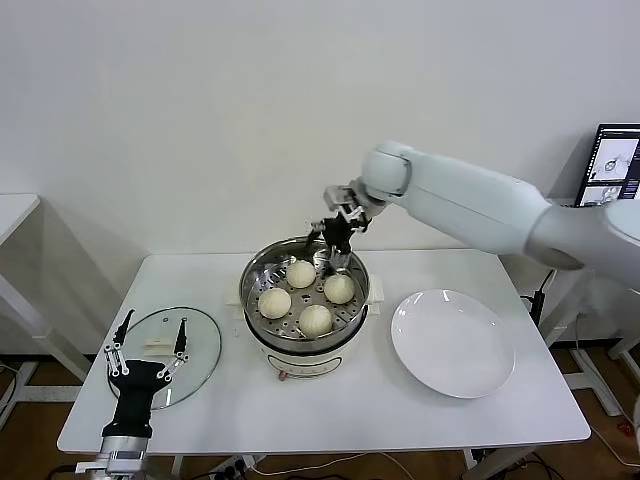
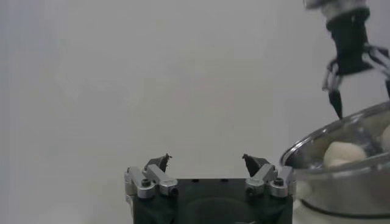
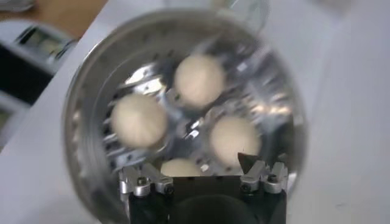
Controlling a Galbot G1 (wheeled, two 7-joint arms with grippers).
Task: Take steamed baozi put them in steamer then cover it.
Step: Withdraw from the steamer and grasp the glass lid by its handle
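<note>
While all four baozi (image 1: 300, 273) already sit on the perforated tray inside the steamer (image 1: 262, 332), the step in hand, by my reading, is the changeover from loading to covering. The right pincer (image 1: 336, 243) hangs over the far rim of the steamer, its jaws spread wide and holding nothing; its own camera looks straight down on the buns (image 3: 200, 79) with nothing between the tips. The plate (image 1: 452, 343) to the right of the steamer is bare.

The cover (image 1: 200, 345) lies flat on the bench (image 1: 350, 420) to the left of the steamer, handle up. The left pincer (image 1: 147, 345) stands over its near edge, jaws likewise wide and gripping nothing.

To do this well, the right arm should probably lift straight up and back off before anything else moves, so its fingers do not catch the rim or nudge a bun. The left pincer would then need to centre over the white handle and close across its narrow sides, since glass gripped off-centre would tilt. Raise the cover level, carry it above the rim height, and lower it squarely so the metal rim seats all round. A tilted descent could clip the nearest bun or leave a gap.
</note>
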